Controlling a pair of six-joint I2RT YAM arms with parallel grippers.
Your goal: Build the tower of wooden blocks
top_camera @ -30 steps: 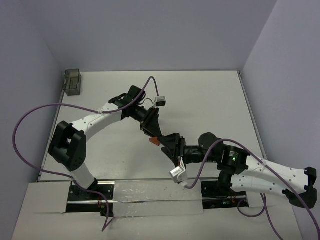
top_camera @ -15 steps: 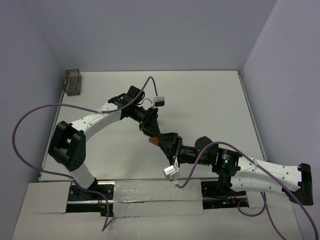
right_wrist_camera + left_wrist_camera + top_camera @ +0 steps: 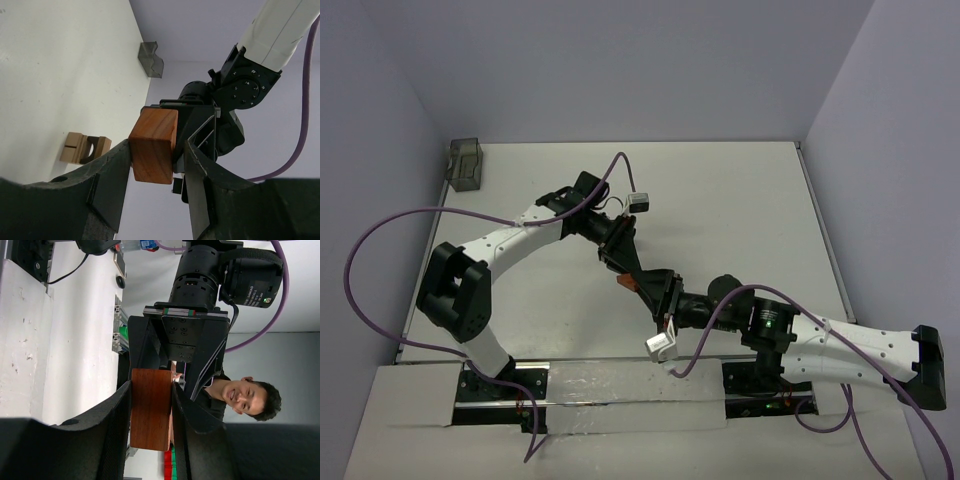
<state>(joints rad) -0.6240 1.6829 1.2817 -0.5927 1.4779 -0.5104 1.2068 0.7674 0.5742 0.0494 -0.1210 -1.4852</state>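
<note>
Reddish-brown block (image 3: 154, 145) sits between both grippers at mid-frame: left gripper (image 3: 151, 412) pinches it and right gripper (image 3: 152, 167) is closing around it, while tan blocks (image 3: 85, 148) rest on the table (image 3: 60, 75) at lower left.

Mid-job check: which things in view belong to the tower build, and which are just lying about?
Job:
reddish-brown block, gripped by left end effector, right end effector straddling it
tan blocks on the table

Lying about:
grey container, far-left table corner

Both arms reach inward — left gripper (image 3: 625, 266) and right gripper (image 3: 655, 290) meet, left fingers closed, right fingers still closing.
</note>
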